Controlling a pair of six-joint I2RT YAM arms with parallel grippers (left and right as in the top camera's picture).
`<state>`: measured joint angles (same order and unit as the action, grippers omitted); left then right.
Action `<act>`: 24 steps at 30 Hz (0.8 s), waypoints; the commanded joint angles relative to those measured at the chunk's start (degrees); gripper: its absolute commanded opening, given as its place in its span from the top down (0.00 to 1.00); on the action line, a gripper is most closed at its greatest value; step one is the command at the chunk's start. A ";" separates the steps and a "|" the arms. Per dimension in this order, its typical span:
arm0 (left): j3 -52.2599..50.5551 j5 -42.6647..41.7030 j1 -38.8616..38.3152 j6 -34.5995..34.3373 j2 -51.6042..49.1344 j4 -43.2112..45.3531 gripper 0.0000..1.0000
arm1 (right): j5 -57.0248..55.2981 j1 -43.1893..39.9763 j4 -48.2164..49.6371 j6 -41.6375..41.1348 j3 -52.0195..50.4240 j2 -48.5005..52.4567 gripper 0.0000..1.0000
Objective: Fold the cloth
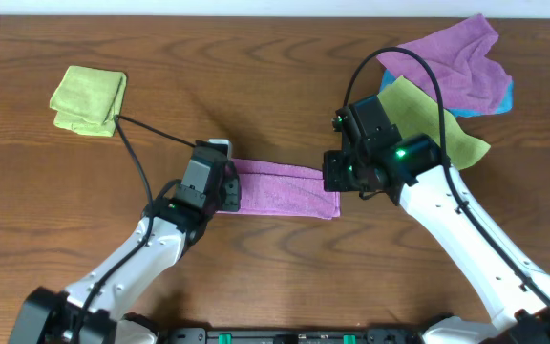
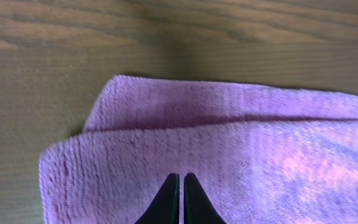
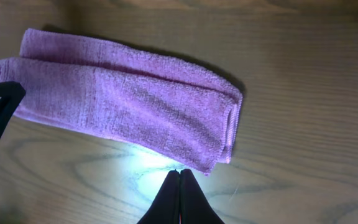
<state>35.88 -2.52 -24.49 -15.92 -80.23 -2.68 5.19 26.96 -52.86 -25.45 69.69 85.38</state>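
Cloth: the purple-mauve cloth (image 1: 280, 188) lies folded into a long narrow strip of stacked layers, flat on the bench (image 1: 256, 86) between the two pincers.
Cloth, left end: in the left wrist view the cloth (image 2: 229, 143) shows a rounded folded corner, an upper layer lying over a lower one, directly under and ahead of the left pincer.
Cloth, right end: in the right wrist view the cloth (image 3: 129, 106) lies just ahead and to the left of the right pincer, its near corner almost at the tips.
Left pincer: the left pincer (image 1: 225, 186) (image 2: 180, 186) is clenched, tips together over the cloth's top layer; no fold shows between them.
Right pincer: the right pincer (image 1: 335, 180) (image 3: 179, 183) is clenched, empty, over bare wood just beside the cloth's corner.
Beyond the left pincer: a folded yellow-green cloth (image 1: 89, 98), well apart.
Beyond the right pincer: a flat yellow-green cloth (image 1: 428, 124), a rumpled purple cloth (image 1: 452, 62) overlapping it, and a blue edge (image 1: 507, 96) peeking out from beneath.
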 commanded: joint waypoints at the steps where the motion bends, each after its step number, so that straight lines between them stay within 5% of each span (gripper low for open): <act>1: 0.98 3.58 -0.20 3.10 -3.52 0.70 0.94 | -2.89 0.44 -0.07 -0.15 0.04 -0.50 0.98; 10: 1.01 7.43 -0.20 3.06 -12.33 4.90 0.95 | -4.35 -1.75 -0.74 2.91 -0.70 0.15 0.99; 11: 1.01 7.43 -0.20 3.06 -12.63 4.57 0.95 | -4.28 -2.95 -0.70 3.43 -1.90 0.59 0.93; 13: 0.98 7.37 -0.20 3.02 -12.94 3.98 0.94 | -1.42 -5.35 -0.44 4.13 -4.66 1.86 0.48; 16: 0.98 6.97 -0.20 3.02 -13.14 3.39 0.94 | 8.26 -9.64 2.54 8.20 -9.70 3.19 0.15; 19: 0.98 6.51 -0.20 2.40 -13.14 3.30 0.94 | 20.02 -14.05 9.42 11.19 -15.67 3.76 0.08; 24: 0.98 5.44 -0.20 1.55 -13.14 3.34 0.94 | 25.11 -15.78 19.37 11.58 -22.53 4.17 0.12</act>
<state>36.47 2.98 -24.60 -13.67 -91.94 1.37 24.53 11.49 -35.24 -15.64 48.80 89.10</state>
